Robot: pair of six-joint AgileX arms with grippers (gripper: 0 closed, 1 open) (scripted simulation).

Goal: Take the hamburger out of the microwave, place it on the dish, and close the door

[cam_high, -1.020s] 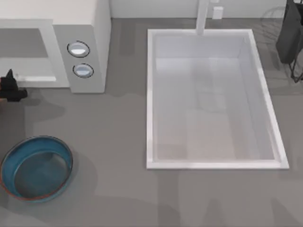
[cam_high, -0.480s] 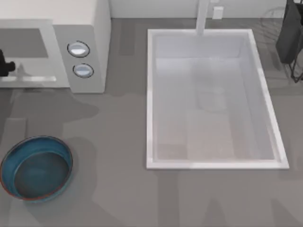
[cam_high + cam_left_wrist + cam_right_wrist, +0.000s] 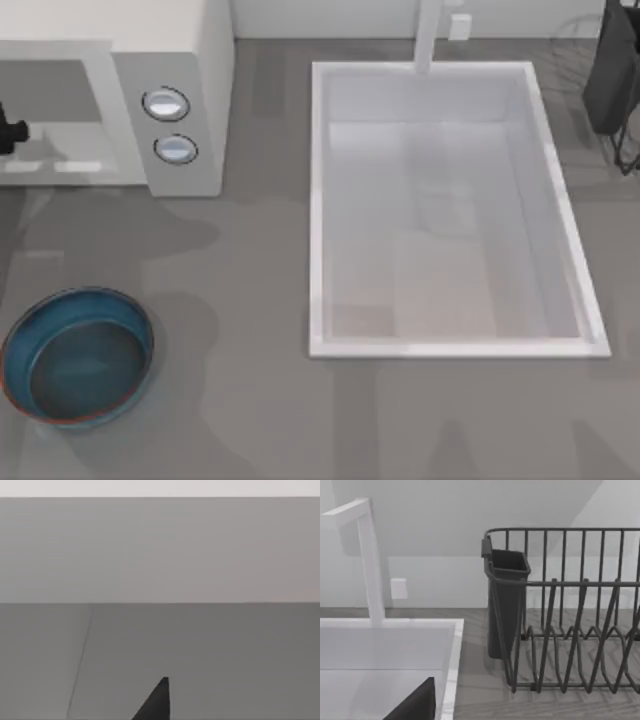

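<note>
One gripper, the left point(image 3: 8, 131), sits at the top view's left edge by the microwave point(image 3: 170, 60) door point(image 3: 60, 110); whether it is parted I cannot tell; the dish point(image 3: 78, 356) lies on the tabletop point(image 3: 240, 300) nearer the front; right arm point(image 3: 612, 70) parked by the dish rack point(image 3: 570, 630).

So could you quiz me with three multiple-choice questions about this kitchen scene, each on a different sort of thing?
1. Where does the dish sit?
A. inside the sink
B. on the counter's near left
C. on top of the microwave

2. How many round knobs are on the microwave?
A. one
B. two
C. four

3. What is in the dish?
A. nothing
B. a hamburger
C. a cup

Answers: 1 B, the top view shows it left of the sink, in front of the microwave. 2 B, two silver-rimmed knobs on the grey panel. 3 A, its blue inside is bare.
</note>
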